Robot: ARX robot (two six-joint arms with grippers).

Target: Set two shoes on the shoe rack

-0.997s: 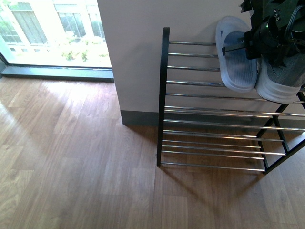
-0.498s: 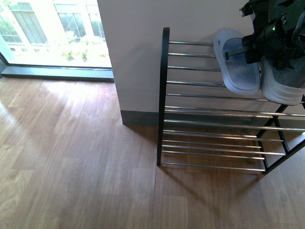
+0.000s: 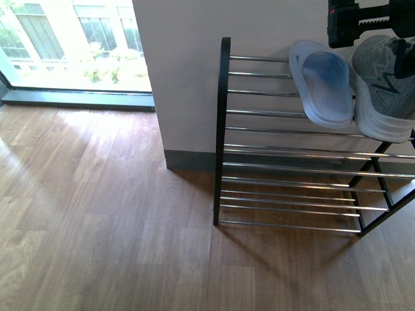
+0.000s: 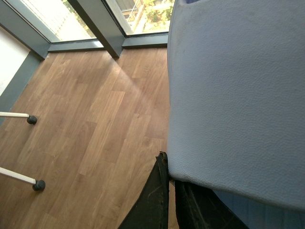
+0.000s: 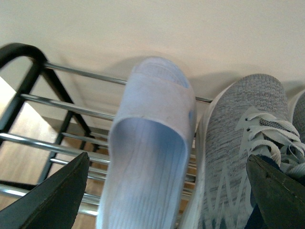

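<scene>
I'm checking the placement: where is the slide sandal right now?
In the front view the sandal lies on the rack's top tier, toward its right end, directly left of the grey sneaker.

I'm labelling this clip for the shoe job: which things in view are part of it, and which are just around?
Part of the job:
- slide sandal, lying on the top tier
- grey sneaker beside it
- shoe rack
- right claw, open, facing the sandal
- second pale blue slide, at the left claw

Just around:
- window
- wooden floor
- white wheeled legs
</scene>
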